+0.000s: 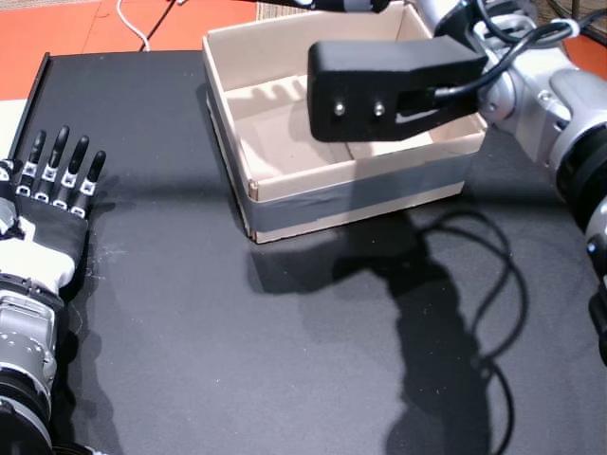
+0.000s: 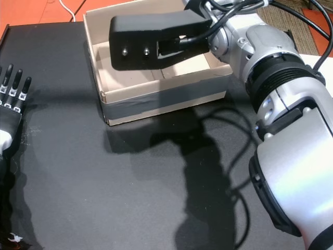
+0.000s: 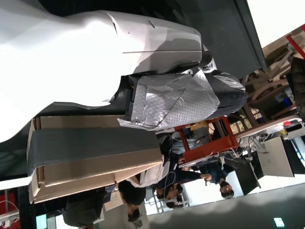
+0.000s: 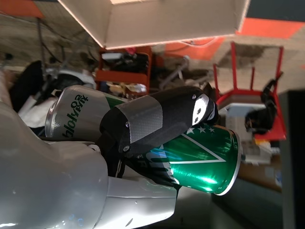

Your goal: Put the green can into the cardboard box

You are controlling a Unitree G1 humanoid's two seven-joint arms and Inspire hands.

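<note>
The green can (image 4: 200, 157) shows only in the right wrist view, lying on its side in my right hand (image 4: 119, 157), whose black thumb (image 4: 157, 121) wraps over it. In both head views my right arm reaches over the open cardboard box (image 1: 360, 194) (image 2: 166, 99). Its black wrist block (image 1: 394, 85) (image 2: 156, 39) hides the hand and the can. The inside of the box that shows is bare. My left hand (image 1: 52, 190) (image 2: 10, 99) lies flat on the black table (image 1: 190, 313) at the far left, fingers apart, holding nothing.
The black table mat runs wide in front of the box, with the arm's shadow on it. Behind the table is orange floor with a white cable (image 1: 133, 24). The left wrist view shows the box's side (image 3: 95, 148) and several people (image 3: 190, 176) in the room behind.
</note>
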